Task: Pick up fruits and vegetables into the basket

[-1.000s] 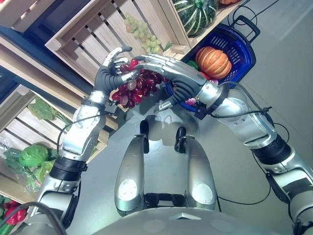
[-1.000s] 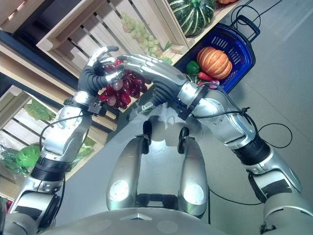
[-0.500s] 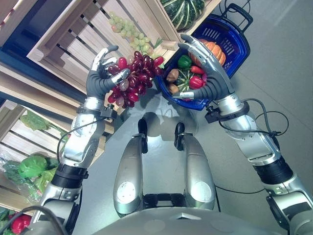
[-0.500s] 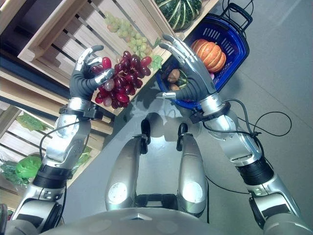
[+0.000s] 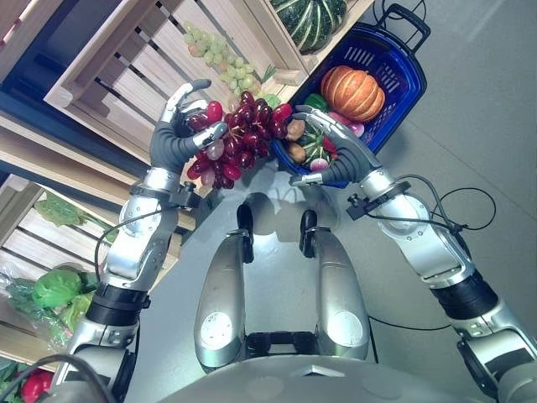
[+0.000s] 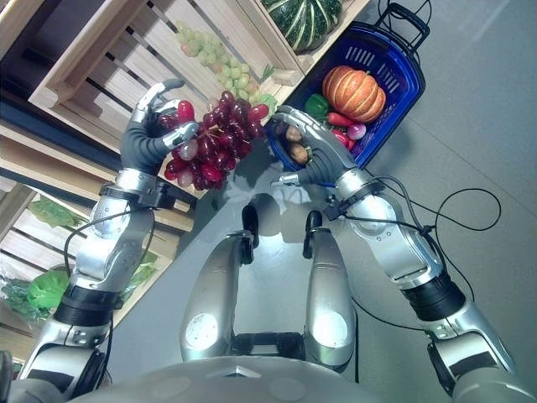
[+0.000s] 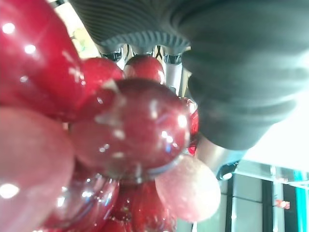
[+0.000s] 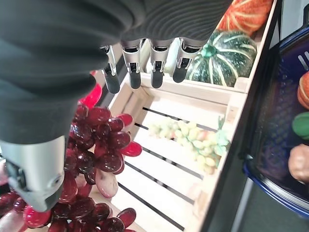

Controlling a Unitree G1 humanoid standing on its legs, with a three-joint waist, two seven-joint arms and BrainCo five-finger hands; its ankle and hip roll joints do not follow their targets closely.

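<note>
Grapes [image 5: 239,143] hang before wooden crates [image 5: 143,71] above grey floor [image 5: 470,126].

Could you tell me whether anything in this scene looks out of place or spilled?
Nothing stands out. The bunch of red grapes is held intact in the left hand, the open right hand hovers over the blue plastic basket, whose produce sits inside, and nothing has spilled.

Glossy red grapes [image 5: 239,143], bare-wood crate [image 5: 138,71]

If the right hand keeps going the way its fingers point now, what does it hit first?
Most likely the red grapes held in the left hand. The right hand is open and aimed at the bunch, though depth is uncertain.
</note>
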